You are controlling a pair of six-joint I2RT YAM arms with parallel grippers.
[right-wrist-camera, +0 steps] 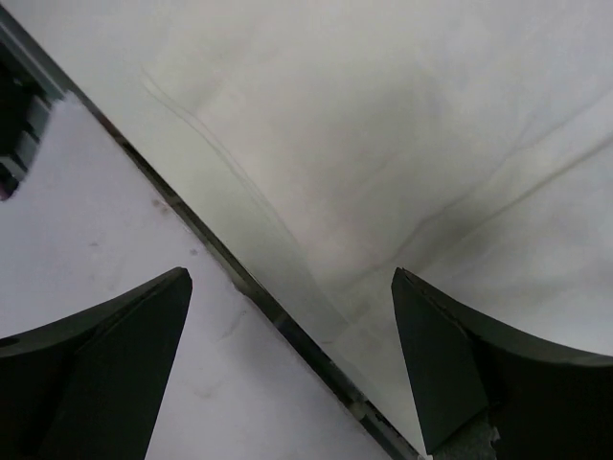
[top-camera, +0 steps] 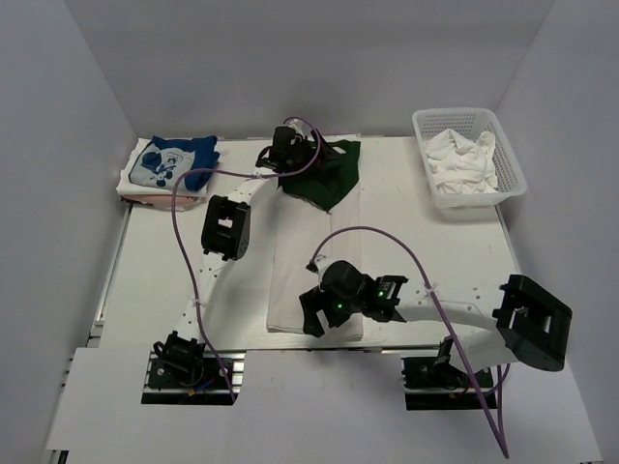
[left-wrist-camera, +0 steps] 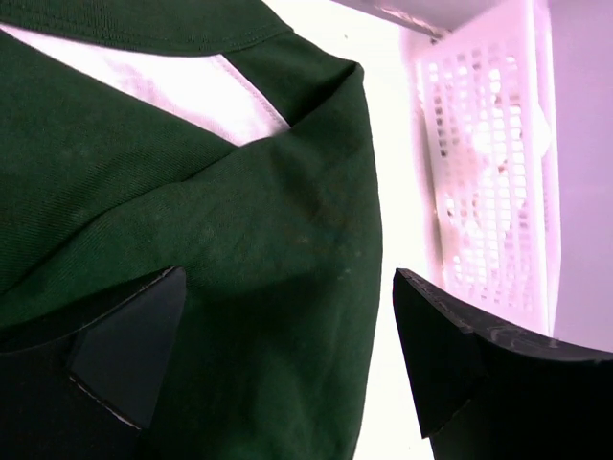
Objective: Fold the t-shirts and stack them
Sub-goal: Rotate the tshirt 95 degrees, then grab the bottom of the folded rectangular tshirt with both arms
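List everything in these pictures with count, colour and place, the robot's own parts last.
white cloth t-shirt with dark green sleeves: one, white and green, laid lengthwise mid-table
folded blue-and-white cartoon-print t-shirt: one, blue and white, far left corner
folded pale pink t-shirt: one, pink, beneath it
white slotted plastic basket: one, white, far right corner
crumpled white cloth: count unclear, white, inside the basket
white table: one, white, under everything
purple cables: two, purple, along the arms
left pincer: one, black, open above the green cloth
right pincer: one, black, open above the shirt's hem
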